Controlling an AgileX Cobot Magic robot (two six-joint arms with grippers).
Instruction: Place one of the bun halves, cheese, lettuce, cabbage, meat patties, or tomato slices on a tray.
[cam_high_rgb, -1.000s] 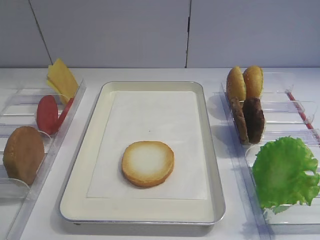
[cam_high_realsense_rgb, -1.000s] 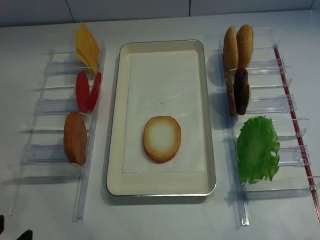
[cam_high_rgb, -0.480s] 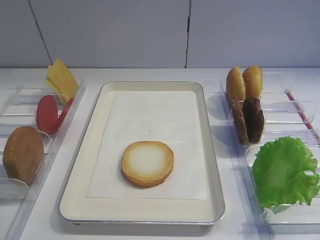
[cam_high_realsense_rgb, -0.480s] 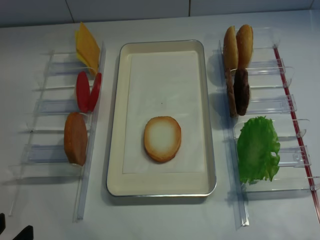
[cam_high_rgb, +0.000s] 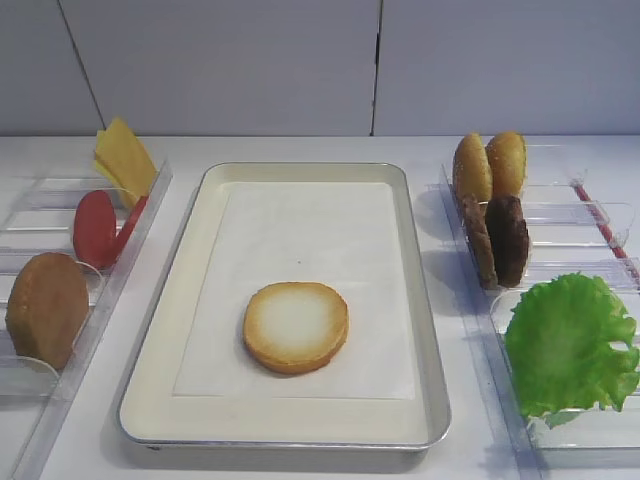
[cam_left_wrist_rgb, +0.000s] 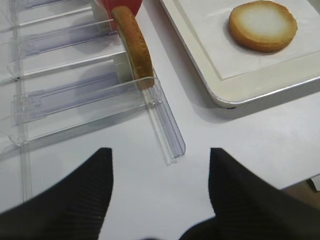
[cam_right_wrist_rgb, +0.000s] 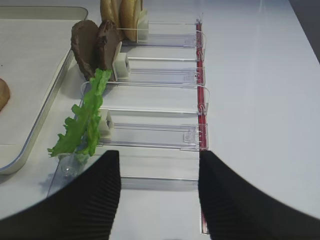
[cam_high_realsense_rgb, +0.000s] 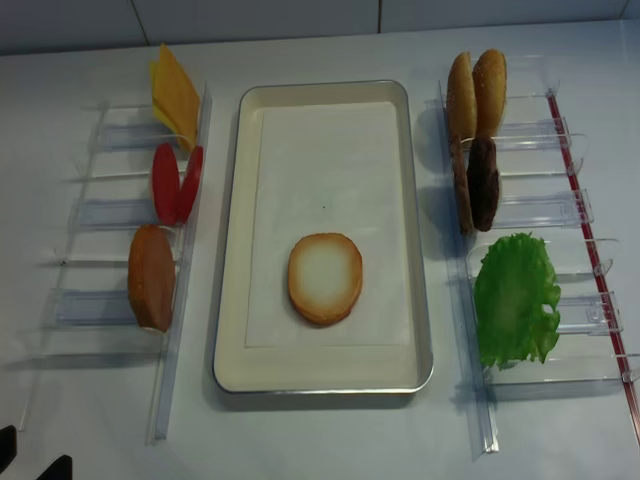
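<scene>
A bun half (cam_high_rgb: 296, 326) is seen lying flat, cut face up, on the white paper in the lower middle of the tray (cam_high_rgb: 432, 400), so the placing is judged done for this piece. In the left wrist view the left gripper (cam_left_wrist_rgb: 160, 197) is shown at the bottom of the frame with its fingers spread and nothing between them, above bare table (cam_left_wrist_rgb: 250, 135) near the tray's corner. In the right wrist view the right gripper (cam_right_wrist_rgb: 159, 187) is likewise seen parted and empty, low in the frame over the clear bins.

The bun half is judged light and fairly stiff, with a crust that offers grip; it is best taken across its toasted rim. The lettuce (cam_high_rgb: 570, 345), at the lower right, is judged soft and floppy, to be pinched at a thick fold. The meat patties (cam_high_rgb: 497, 240) and tomato slices (cam_high_rgb: 100, 226), standing on edge, would be clamped across their flat faces. The cheese (cam_high_rgb: 122, 156), at the upper left, is judged thin and easily bent.
</scene>
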